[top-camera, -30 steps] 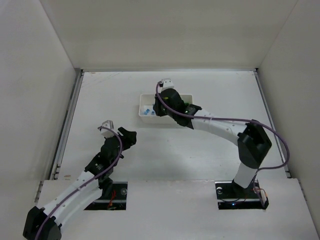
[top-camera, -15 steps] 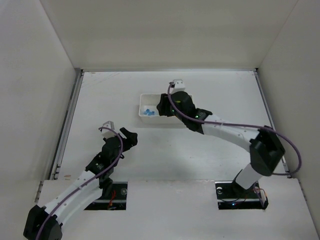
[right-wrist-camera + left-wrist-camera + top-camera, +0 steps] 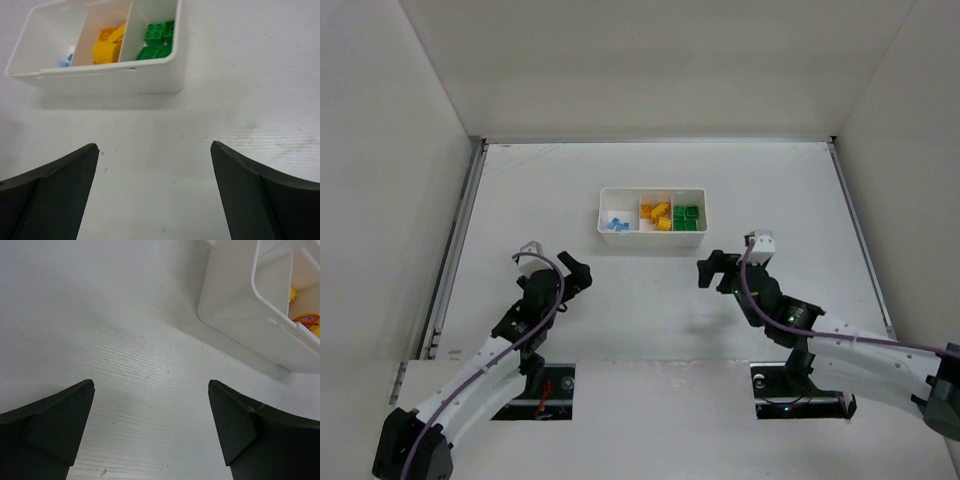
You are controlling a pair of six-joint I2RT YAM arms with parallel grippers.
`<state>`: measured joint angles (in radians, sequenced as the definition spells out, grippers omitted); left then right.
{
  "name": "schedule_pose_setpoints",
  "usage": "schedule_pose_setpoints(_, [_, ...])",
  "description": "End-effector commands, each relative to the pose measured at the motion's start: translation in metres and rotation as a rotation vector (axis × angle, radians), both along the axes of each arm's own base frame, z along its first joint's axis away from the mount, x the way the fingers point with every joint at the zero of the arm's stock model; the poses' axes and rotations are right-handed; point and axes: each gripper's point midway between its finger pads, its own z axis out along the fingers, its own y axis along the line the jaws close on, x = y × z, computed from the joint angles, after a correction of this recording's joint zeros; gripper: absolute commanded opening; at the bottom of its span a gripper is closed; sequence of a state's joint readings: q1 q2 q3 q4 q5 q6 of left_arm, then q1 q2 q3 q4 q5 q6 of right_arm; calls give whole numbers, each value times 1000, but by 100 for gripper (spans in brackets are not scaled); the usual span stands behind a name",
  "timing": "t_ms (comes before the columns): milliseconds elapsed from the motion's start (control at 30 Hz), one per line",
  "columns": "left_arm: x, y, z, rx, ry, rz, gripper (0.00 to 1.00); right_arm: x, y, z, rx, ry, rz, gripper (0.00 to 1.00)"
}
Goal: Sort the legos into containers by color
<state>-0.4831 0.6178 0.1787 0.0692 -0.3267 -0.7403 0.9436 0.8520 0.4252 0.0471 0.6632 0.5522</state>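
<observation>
Top external view: a white tray (image 3: pixel 651 230) sits on the counter (image 3: pixel 650 300) toward 12 o'clock, its three compartments side by side. Inside, light blue legos (image 3: pixel 616 223) lie in the 9 o'clock compartment, yellow-orange legos (image 3: pixel 657 214) in the middle one and green legos (image 3: pixel 686 216) in the 3 o'clock one. At about 7 o'clock of the tray, well apart from it, the left end effector (image 3: pixel 575 272) hovers with jaws spread wide over bare counter. The right end effector (image 3: pixel 712 270) hangs at about 5 o'clock of the tray, also apart, jaws wide and holding nothing. Right wrist view faces the tray's near wall at 12 o'clock, all three colours showing inside; left wrist view catches only one end of the tray at 2 o'clock
</observation>
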Motion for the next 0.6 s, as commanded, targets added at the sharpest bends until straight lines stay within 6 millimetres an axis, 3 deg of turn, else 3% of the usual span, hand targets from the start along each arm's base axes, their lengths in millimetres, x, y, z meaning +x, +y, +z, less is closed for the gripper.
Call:
schedule_pose_setpoints(0, [10,15,25,-34,-37,95,100,8,-37,14,87,-33,-191,100])
schedule_pose_setpoints(167, [10,36,27,-34,4,176,100,18,-78,13,97,-14,-340,100])
schedule_pose_setpoints(333, [5,41,21,-27,35,185,100,23,-112,9,100,29,-468,100])
schedule_pose_setpoints(567, [5,37,21,-22,33,166,100,19,-121,-2,91,118,-496,100])
